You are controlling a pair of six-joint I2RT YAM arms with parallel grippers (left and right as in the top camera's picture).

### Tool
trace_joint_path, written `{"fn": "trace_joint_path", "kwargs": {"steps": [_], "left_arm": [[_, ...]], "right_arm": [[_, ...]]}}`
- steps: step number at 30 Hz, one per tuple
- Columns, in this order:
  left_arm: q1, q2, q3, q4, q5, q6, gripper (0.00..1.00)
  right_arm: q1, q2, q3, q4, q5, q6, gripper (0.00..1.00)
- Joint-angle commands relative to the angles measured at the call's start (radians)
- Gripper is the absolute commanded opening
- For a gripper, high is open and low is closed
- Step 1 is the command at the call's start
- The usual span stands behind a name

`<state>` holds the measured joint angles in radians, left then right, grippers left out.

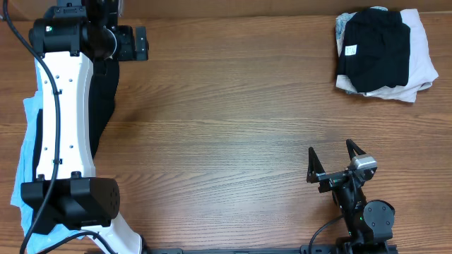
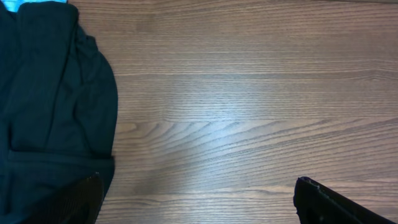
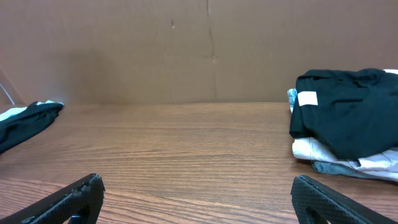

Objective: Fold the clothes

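A black short-sleeved garment lies crumpled at the far left, partly under my left arm, on top of a light blue garment. In the left wrist view the black garment fills the left side. My left gripper is open and empty at the back left, beside the garment; in its own view one finger sits over the fabric's edge. My right gripper is open and empty over bare wood at the front right, also shown in its own view.
A folded stack sits at the back right: a black piece with a white label on top of pale garments. A brown wall closes the table's far edge. The wooden table spans the middle.
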<state>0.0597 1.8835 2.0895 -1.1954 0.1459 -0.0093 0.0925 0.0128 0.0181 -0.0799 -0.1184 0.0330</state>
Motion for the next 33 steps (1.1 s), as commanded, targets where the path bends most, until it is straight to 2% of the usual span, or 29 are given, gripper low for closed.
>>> {"fn": "trace_joint_path", "kwargs": {"steps": [1,22,29,33], "left_arm": [[0.005,0.01,0.008,0.003,0.0,-0.013,1.0],[0.002,-0.011,0.008,0.002,0.001,-0.013,1.0],[-0.002,-0.133,-0.018,0.008,-0.002,-0.013,1.0],[-0.002,-0.271,-0.16,0.114,-0.022,-0.013,1.0]], "right_arm": [[0.002,-0.01,-0.01,0.006,0.01,0.009,1.0],[0.002,-0.01,-0.01,0.006,0.01,0.009,1.0],[0.002,-0.01,-0.01,0.006,0.01,0.009,1.0],[0.002,-0.01,-0.01,0.006,0.01,0.009,1.0]]}}
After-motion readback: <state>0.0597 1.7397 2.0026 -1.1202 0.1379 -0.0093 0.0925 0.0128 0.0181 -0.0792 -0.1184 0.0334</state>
